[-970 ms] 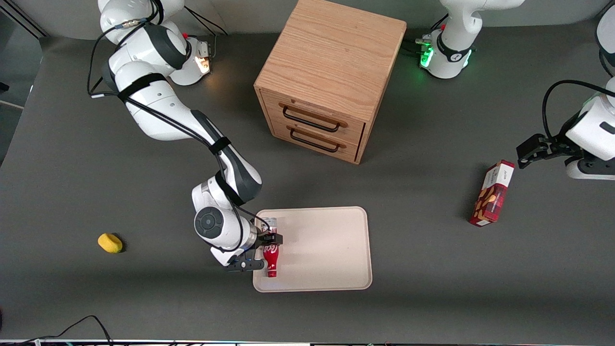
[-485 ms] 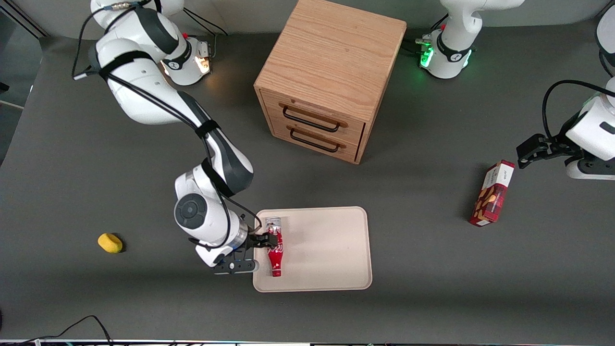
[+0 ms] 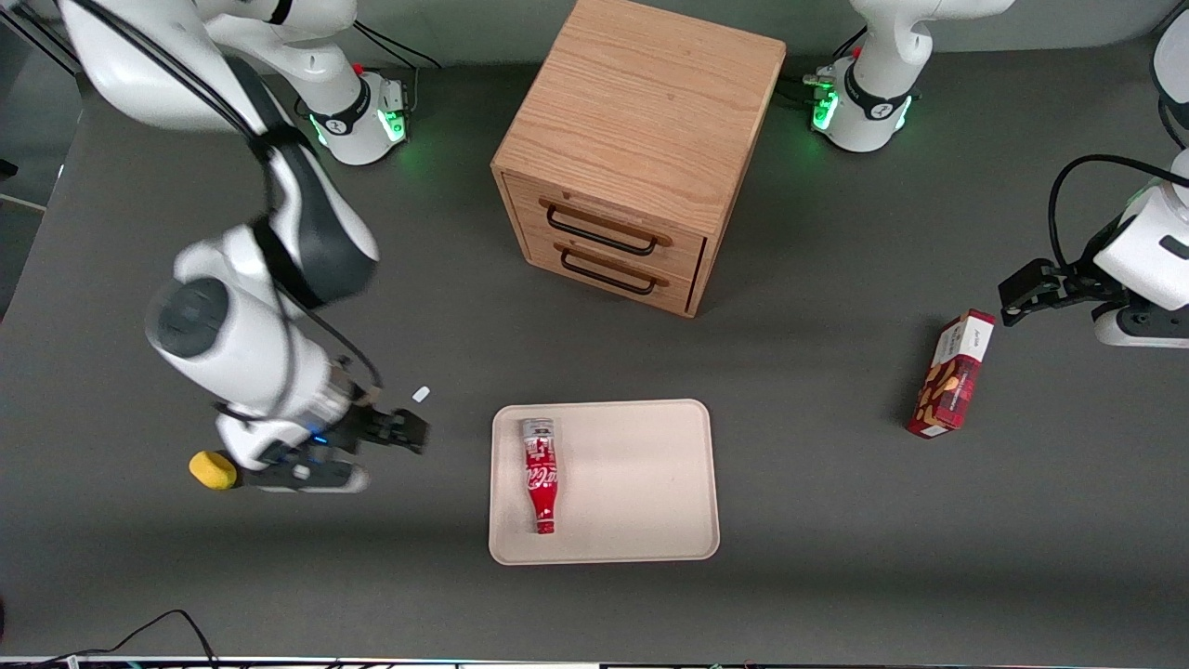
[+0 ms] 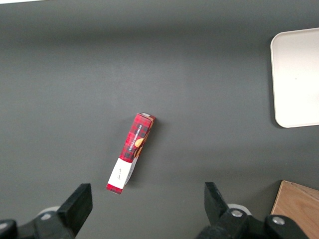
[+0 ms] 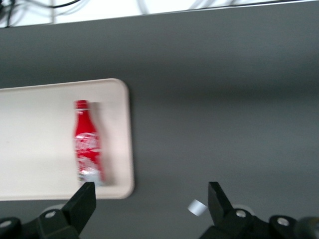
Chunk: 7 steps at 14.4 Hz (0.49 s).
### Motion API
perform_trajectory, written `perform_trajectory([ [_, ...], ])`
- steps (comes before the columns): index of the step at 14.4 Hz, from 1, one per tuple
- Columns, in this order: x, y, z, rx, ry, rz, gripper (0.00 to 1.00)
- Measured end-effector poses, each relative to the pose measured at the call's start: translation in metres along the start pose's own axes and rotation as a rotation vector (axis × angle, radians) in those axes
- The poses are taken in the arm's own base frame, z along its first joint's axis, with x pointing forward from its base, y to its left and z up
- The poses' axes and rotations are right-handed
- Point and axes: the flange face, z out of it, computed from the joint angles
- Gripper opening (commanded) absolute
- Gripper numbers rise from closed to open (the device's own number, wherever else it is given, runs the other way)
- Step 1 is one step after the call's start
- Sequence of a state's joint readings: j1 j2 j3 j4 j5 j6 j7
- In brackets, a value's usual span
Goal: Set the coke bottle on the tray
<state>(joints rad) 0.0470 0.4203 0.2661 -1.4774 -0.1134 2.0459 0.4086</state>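
Note:
The coke bottle [image 3: 540, 478], small, slim and red with white lettering, lies on its side on the beige tray [image 3: 641, 483], near the tray's edge toward the working arm, neck pointing to the front camera. It also shows in the right wrist view [image 5: 87, 143] on the tray [image 5: 40, 149]. My gripper [image 3: 409, 432] is open and empty, raised above the bare table beside the tray, toward the working arm's end. Its two dark fingers [image 5: 84, 201] stand wide apart.
A wooden two-drawer cabinet [image 3: 641, 149] stands farther from the front camera than the tray. A red snack box [image 3: 952, 374] lies toward the parked arm's end, also in the left wrist view [image 4: 131, 153]. A yellow object [image 3: 212, 469] and a small white scrap [image 3: 421, 394] lie by the working arm.
My gripper has let go of the coke bottle, opened, and drawn away from the tray toward the working arm's end. The bottle now lies free on the tray.

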Motion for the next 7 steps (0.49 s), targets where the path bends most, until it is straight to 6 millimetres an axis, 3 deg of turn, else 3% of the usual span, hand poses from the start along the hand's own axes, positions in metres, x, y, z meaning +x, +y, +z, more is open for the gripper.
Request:
perform_trajectory([
  [2,-0.020,0.036,-0.034,-0.059,-0.046,0.017,1.00],
  [7,-0.054,0.092,-0.116,-0.065,-0.103,0.132,1.00],
])
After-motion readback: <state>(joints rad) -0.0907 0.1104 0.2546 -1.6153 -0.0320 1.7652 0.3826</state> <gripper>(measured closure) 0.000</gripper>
